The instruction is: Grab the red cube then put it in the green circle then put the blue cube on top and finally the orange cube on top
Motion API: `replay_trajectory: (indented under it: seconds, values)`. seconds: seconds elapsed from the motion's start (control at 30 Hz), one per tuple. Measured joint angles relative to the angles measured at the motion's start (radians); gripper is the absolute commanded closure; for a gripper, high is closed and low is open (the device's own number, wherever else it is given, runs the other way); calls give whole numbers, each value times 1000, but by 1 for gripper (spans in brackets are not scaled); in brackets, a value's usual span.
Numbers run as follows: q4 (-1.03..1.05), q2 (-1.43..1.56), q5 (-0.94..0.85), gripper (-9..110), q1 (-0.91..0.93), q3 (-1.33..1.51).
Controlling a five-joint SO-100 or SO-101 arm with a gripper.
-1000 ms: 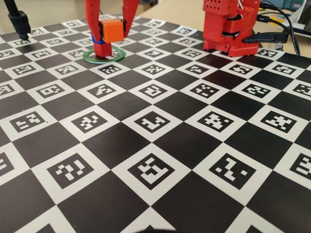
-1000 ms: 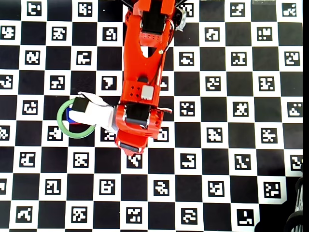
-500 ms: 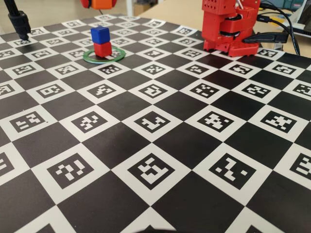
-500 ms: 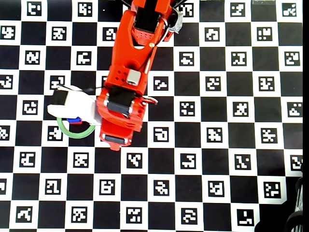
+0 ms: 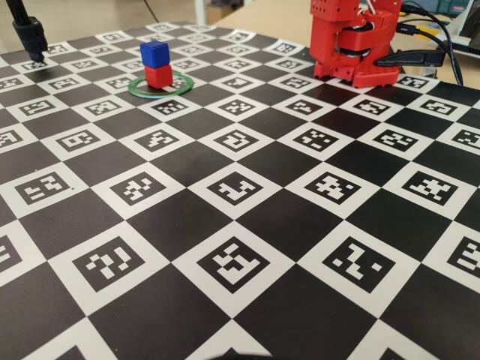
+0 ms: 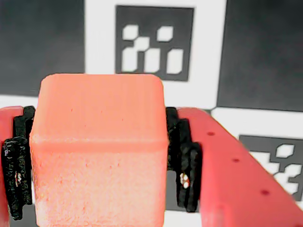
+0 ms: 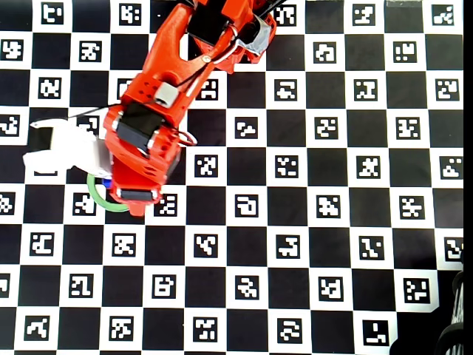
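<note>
Orange cube: the orange cube [image 6: 99,151] fills the lower left of the wrist view, pinched between the two fingers, its top face and near face both showing; it is not seen in the fixed or overhead view.
Gripper: the gripper [image 6: 102,163] is clamped on the orange cube, one finger on each side of it.
Fingers: a red finger [image 6: 232,179] runs along the cube's right side with a black ribbed pad [image 6: 185,163] pressed to the cube; a second black pad [image 6: 16,172] presses the cube's left side.
Below the fingers: the checkerboard mat [image 6: 265,61] with black squares and white squares carrying coded markers, well apart from the held cube.
Blue cube: the blue cube [image 5: 154,53] sits squarely on top of the red cube in the fixed view, away from the fingers; in the overhead view only a sliver of blue shows at the arm's edge.
Red cube: the red cube [image 5: 158,76] rests on the mat inside the green ring, under the blue cube.
Green circle: the green circle [image 5: 174,88] lies flat on the mat around the red cube; in the overhead view part of it [image 7: 100,200] shows, the rest hidden under the arm.
Arm: the red arm [image 7: 159,103] reaches from the top of the overhead view down to the left, a white part [image 7: 63,148] at its end, over the ring's upper edge.
Base: the red arm base [image 5: 349,41] stands at the far right of the mat in the fixed view.
</note>
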Motion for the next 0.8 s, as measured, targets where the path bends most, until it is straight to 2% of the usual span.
replay_trajectory:
  seconds: [0.33, 0.8]
  values:
    - [0, 0, -150, 98, 80, 103]
    - [-83, 0, -202, 98, 138, 166]
